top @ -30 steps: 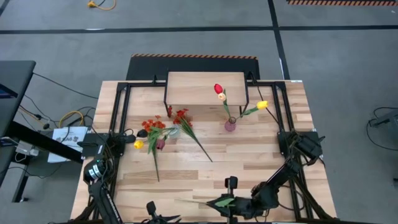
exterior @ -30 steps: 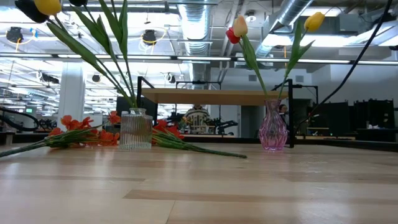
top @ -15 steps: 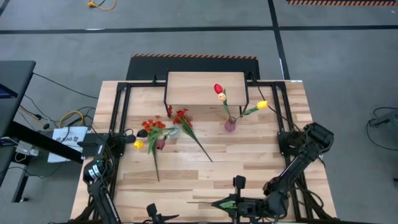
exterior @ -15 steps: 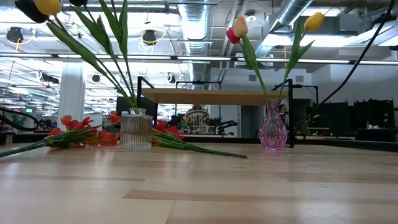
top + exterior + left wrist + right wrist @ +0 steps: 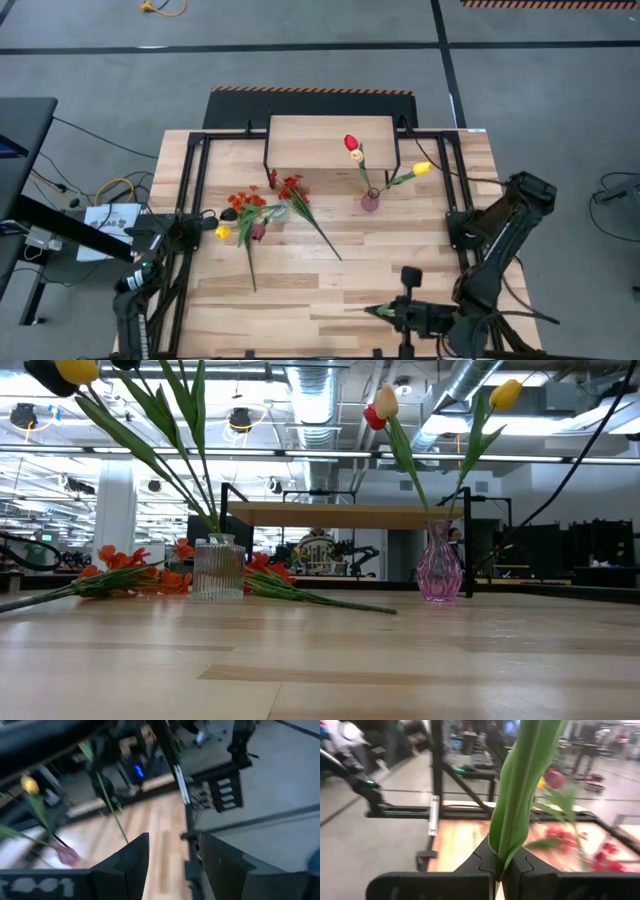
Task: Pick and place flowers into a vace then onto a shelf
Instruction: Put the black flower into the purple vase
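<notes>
My right gripper (image 5: 388, 312) hangs over the table's near edge, shut on a green-stemmed flower (image 5: 520, 780); its blossom is out of the picture. My left gripper (image 5: 172, 840) is open with nothing between its fingers, out past the table's near edge. A pink vase (image 5: 370, 202) holds a red-and-cream tulip (image 5: 351, 146) and a yellow tulip (image 5: 421, 169). A clear vase (image 5: 218, 568) holds a yellow and a dark tulip. Red-orange sprays (image 5: 290, 190) lie flat on the table beside it. The shelf (image 5: 330, 140) stands at the far edge. My right gripper pinches the flower's green leaf and stem (image 5: 504, 851) between its two fingers. The gripper points about level toward the table's left side. The stem's end (image 5: 358, 310) sticks out past the fingertips, clear of the table.
A black frame (image 5: 195, 150) borders the table's sides and far edge. Open wood (image 5: 330, 280) lies between the vases and the near edge. A long green stem (image 5: 320, 235) slants across the middle of the table.
My right gripper has gone toward the table's right edge with the flower, tipping up to about level. My left gripper has risen and moved out past the near edge and is gone from the high view.
</notes>
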### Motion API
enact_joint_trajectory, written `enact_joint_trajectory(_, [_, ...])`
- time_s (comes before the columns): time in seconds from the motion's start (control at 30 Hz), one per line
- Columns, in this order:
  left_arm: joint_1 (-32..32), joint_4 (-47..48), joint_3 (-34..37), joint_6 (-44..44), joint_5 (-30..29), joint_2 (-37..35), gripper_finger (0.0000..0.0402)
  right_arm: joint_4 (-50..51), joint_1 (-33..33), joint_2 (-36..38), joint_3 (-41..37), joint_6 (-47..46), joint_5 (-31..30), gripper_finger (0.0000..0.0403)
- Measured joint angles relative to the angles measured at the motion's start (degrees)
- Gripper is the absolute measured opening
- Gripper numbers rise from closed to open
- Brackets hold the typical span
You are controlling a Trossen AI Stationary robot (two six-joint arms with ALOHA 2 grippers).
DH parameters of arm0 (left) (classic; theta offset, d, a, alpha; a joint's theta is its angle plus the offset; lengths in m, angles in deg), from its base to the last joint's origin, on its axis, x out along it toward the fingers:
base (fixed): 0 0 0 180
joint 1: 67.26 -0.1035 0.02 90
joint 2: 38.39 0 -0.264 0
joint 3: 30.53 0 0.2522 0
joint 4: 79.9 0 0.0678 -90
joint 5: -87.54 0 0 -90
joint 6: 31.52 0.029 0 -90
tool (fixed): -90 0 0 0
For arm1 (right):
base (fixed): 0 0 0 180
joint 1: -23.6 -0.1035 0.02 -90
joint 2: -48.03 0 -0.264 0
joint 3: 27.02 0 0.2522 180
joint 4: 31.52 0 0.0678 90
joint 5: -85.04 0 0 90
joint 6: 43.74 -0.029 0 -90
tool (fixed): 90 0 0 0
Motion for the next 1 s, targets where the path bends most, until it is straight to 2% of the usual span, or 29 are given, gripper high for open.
enact_joint_trajectory(0.13, [0.7,-0.8,0.4,4.6,-0.8,-1.9,0.0165,7.9,-0.6,2.9,0.0,-1.9,-4.5,0.0])
enact_joint_trajectory(0.23, [-0.2,-4.7,0.4,8.9,3.9,-3.8,0.0165,11.1,-0.1,5.2,0.0,-3.2,-4.7,0.0])
enact_joint_trajectory(0.3, [-1.8,-11.2,0.4,14.2,11.8,-5.1,0.0165,13.1,0.4,6.5,0.0,-4.5,-4.6,0.0])
enact_joint_trajectory(0.4, [-4.6,-20.9,0.4,23.5,28.2,-6.4,0.0165,16.8,1.6,8.2,0.0,-5.1,-3.6,0.0])
enact_joint_trajectory(0.47, [-6.4,-22.1,0.4,26.2,37.9,-7.5,0.0165,18.8,2.4,9.0,0.0,-5.1,-2.9,0.0])
enact_joint_trajectory(0.53, [-7.8,-19.6,0.4,26.3,42.0,-9.3,0.0165,20.1,3.2,9.4,0.0,-5.5,-1.9,0.0])
enact_joint_trajectory(0.6, [-8.2,-16.1,0.4,26.2,39.9,-11.7,0.0165,21.4,3.9,9.5,0.0,-5.6,-1.3,0.0])
enact_joint_trajectory(0.7, [-7.8,-12.2,0.4,26.6,33.9,-15.8,0.0165,23.9,4.4,9.5,0.0,-6.0,0.0,0.0])
enact_joint_trajectory(0.8, [-6.2,-11.8,1.1,30.8,28.4,-19.2,0.0165,27.3,4.4,9.5,0.0,-8.6,0.5,0.0])
enact_joint_trajectory(1.0, [-7.1,-13.5,9.9,32.6,27.1,-27.3,0.0165,29.5,4.9,9.5,0.0,-9.1,0.8,0.0])
